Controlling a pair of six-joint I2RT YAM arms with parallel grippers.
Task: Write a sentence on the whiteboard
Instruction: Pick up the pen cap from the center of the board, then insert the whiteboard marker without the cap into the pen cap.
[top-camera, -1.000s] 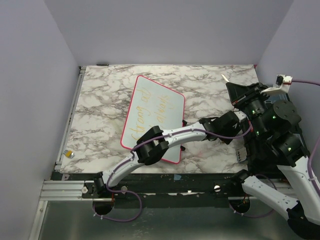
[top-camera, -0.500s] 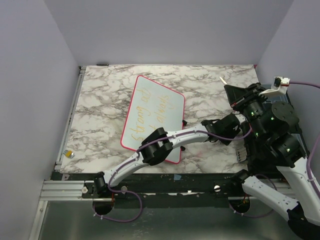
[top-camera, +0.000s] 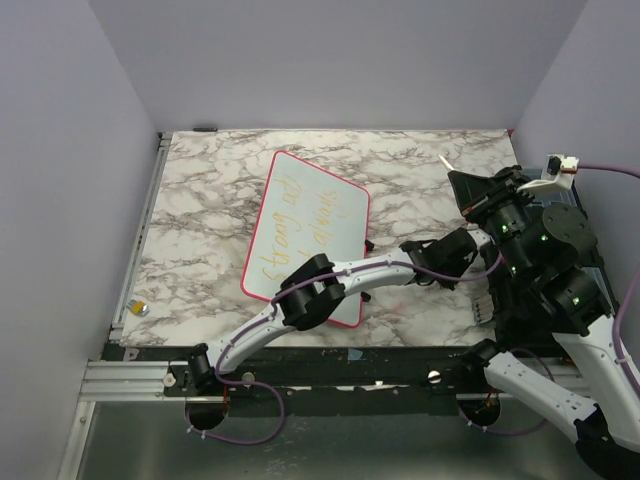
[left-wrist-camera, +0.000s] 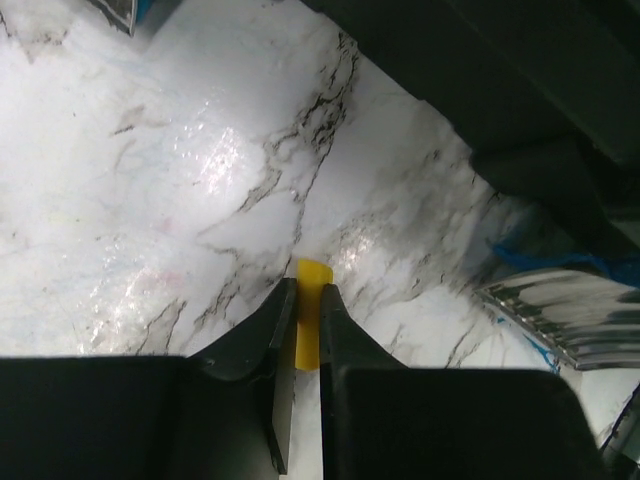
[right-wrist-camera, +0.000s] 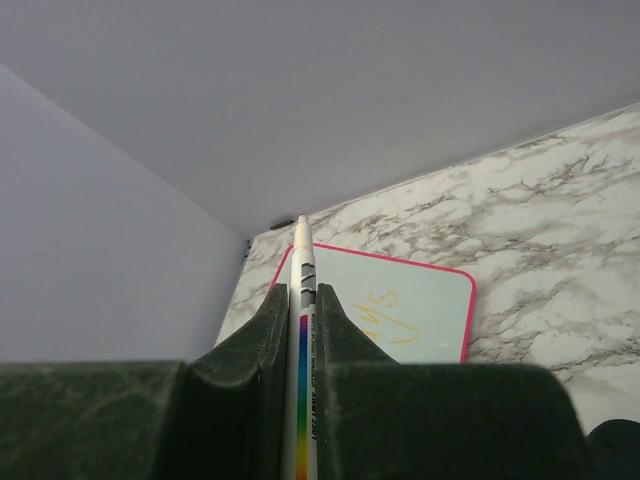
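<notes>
Left claw (left-wrist-camera: 307, 293) pinches a small yellow piece (left-wrist-camera: 312, 274); right claw (right-wrist-camera: 302, 292) clamps a white marker (right-wrist-camera: 303, 245).

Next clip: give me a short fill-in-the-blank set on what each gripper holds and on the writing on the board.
1. The left gripper is shut on a small ____ cap lying on the marble table.
2. The white marker is clamped between the ____ arm's fingers.
3. The sentence on the whiteboard runs in ____ lines.

Missing words: yellow; right; two.
</notes>
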